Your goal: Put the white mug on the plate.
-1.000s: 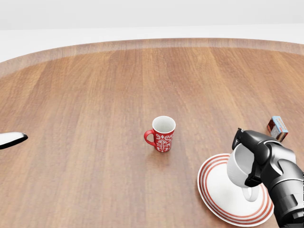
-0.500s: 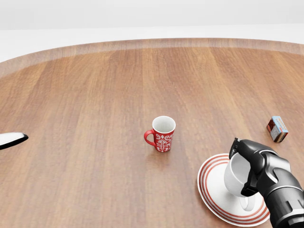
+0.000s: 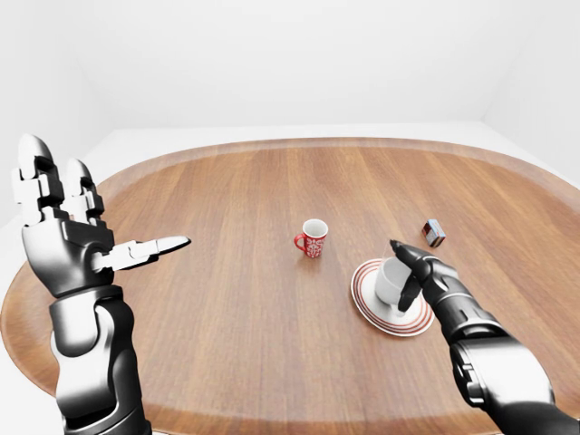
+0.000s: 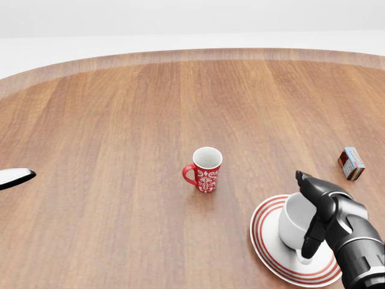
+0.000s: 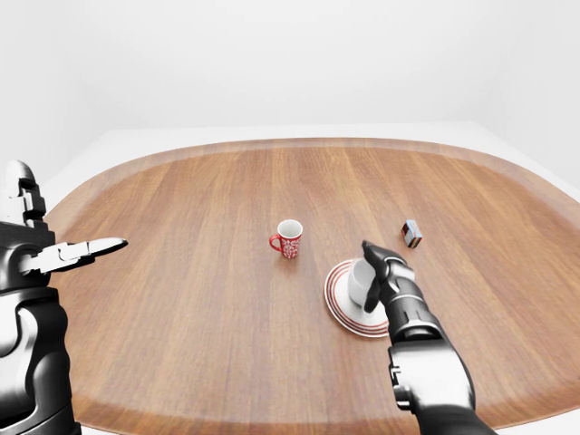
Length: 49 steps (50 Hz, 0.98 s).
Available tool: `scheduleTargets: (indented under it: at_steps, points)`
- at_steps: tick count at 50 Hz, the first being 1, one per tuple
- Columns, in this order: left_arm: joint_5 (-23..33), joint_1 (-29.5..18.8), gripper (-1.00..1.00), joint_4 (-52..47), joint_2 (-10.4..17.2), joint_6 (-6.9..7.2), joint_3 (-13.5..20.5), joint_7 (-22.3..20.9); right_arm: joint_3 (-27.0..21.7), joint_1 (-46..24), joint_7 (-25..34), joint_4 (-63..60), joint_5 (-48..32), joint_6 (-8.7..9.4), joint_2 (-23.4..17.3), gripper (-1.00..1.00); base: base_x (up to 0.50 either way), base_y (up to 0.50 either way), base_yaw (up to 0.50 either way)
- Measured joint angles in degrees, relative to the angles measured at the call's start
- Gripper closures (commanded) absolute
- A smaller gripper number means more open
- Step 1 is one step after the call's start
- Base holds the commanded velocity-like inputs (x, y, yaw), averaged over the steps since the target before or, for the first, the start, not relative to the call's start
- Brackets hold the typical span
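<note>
Mug time is nearly over: the white mug [image 4: 295, 220] sits on the plate [image 4: 268, 248], and the right hand [image 4: 322, 208] is beside it with fingers spread apart. I think the hand must next lift away gently. The left hand [image 3: 63, 237] waits open and empty.

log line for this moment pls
white mug: on plate | right hand: fingers open beside mug | left hand: open, raised, empty | red mug: upright on table

arms: glossy dark-grey segmented | left hand [image 3: 68, 237], right hand [image 4: 322, 208]: three-fingered, black
</note>
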Motion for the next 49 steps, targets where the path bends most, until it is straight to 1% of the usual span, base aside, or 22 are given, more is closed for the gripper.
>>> scheduleTargets:
  at_steps: [9, 13, 16, 20, 27, 28, 33, 40, 49]
  points:
    - [0.1, 0.0, -1.0, 0.1, 0.0, 0.0, 0.0, 0.0, 0.0, -0.5, 0.0, -0.5, 0.3, 0.0, 0.1, -1.0, 0.0, 0.0, 0.0]
    - [0.1, 0.0, -1.0, 0.3, -0.1, 0.0, -0.1, -0.1, 0.1, -1.6, 1.9, -4.4, -0.2, 0.0, 0.0, -1.0, 0.0, 0.0, 0.0]
    - [0.2, 0.0, -1.0, 0.3, -0.1, 0.0, -0.1, 0.0, 0.1, -1.7, 5.7, -11.3, -2.0, 0.0, -0.4, -1.0, 0.0, 0.0, 0.0]
    - [0.2, 0.0, -1.0, 0.1, -0.1, 0.0, -0.1, 0.0, -0.7, -1.2, 12.8, -23.5, -6.3, 0.0, -0.8, -1.0, 0.0, 0.0, 0.0]
    - [0.2, 0.0, -1.0, 0.1, -0.1, 0.0, -0.1, 0.0, -3.8, -1.7, 26.6, -44.7, -15.6, 0.0, -2.1, -1.0, 0.0, 0.0, 0.0]
    - [0.2, 0.0, -1.0, 0.1, -0.1, 0.0, -0.1, 0.0, -4.3, -2.0, 27.3, -47.5, -16.8, 0.0, -2.3, -1.0, 0.0, 0.0, 0.0]
    - [0.2, 0.0, -1.0, 0.0, -0.1, 0.0, -0.1, -0.1, -6.7, -5.1, 27.3, -59.5, -22.2, 0.0, -3.8, -1.0, 0.0, 0.0, 0.0]
    - [0.2, 0.1, -1.0, 0.0, -0.1, 0.0, -0.1, -0.1, -8.9, -11.9, 27.3, -72.3, -26.6, 0.0, -5.6, -1.0, 0.0, 0.0, 0.0]
    - [0.3, 0.2, -1.0, -0.1, -0.2, 0.0, -0.1, -0.2, -9.7, -19.7, 27.3, -83.3, -29.8, 0.0, -6.2, -1.0, 0.0, 0.0, 0.0]
